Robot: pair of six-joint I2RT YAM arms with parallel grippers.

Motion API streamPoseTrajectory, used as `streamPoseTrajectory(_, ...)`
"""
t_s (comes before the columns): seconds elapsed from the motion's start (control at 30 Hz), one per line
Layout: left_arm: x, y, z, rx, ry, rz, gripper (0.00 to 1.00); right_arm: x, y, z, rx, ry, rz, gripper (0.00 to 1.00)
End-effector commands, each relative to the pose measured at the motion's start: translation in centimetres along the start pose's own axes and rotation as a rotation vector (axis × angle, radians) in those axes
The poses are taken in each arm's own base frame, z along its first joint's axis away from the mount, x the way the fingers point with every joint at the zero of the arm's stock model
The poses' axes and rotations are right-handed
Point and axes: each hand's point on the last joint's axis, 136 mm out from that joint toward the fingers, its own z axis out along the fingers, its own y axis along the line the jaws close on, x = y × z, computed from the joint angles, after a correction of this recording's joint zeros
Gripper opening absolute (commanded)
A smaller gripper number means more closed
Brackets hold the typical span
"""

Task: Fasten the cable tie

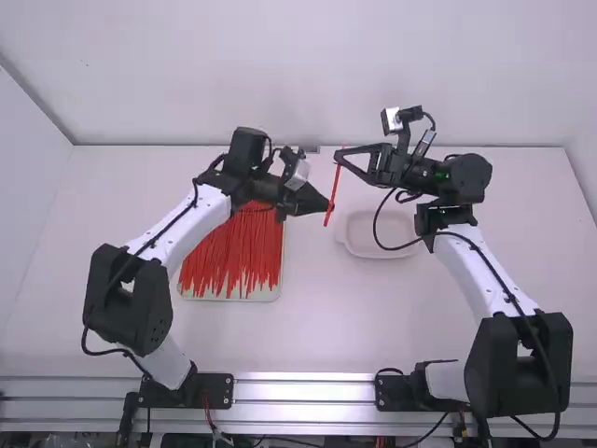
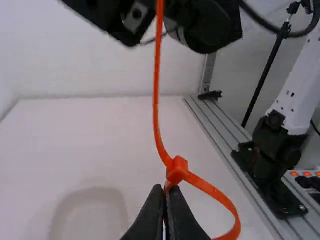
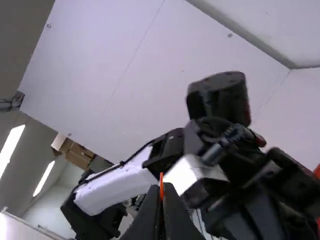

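Above white table (image 1: 112, 187), cable tie (image 1: 330, 198), white walls (image 1: 280, 65)

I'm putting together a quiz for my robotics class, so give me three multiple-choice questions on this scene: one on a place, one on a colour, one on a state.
1. Where is the pile of spare ties? A: under the left arm. B: between the two bases. C: beside the right base.
2. What colour is the held cable tie? A: blue. B: orange-red. C: black.
3. How is the held tie? A: lying flat, unheld. B: strap through its head, looped. C: snapped in two.
Answers: A, the pile lies on a board beneath that arm; B, its strap shows orange-red; B, the strap passes through the head above the left gripper and a loop curves off.
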Motion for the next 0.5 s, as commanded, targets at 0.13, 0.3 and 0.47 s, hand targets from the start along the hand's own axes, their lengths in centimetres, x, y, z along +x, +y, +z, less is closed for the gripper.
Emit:
streamPoseTrajectory(0.13, 4.7, 0.0, 0.5, -0.042, 0.071, -0.156, 0.02, -1.2, 2.1, 0.0, -0.023, -0.051, -0.024, 0.0)
streamPoseTrajectory(0.3, 5.7, -0.4, 0.5, -0.04, 0.076, -0.189, 0.02, -1.4, 2.4, 0.0, -0.024, -0.054, -0.026, 0.0)
streamPoseTrajectory(0.47, 5.3, -1.1, 0.6, -0.001, 0.041, -0.185, 0.02, -1.9, 2.7, -0.6, -0.017, -0.052, -0.049, 0.0)
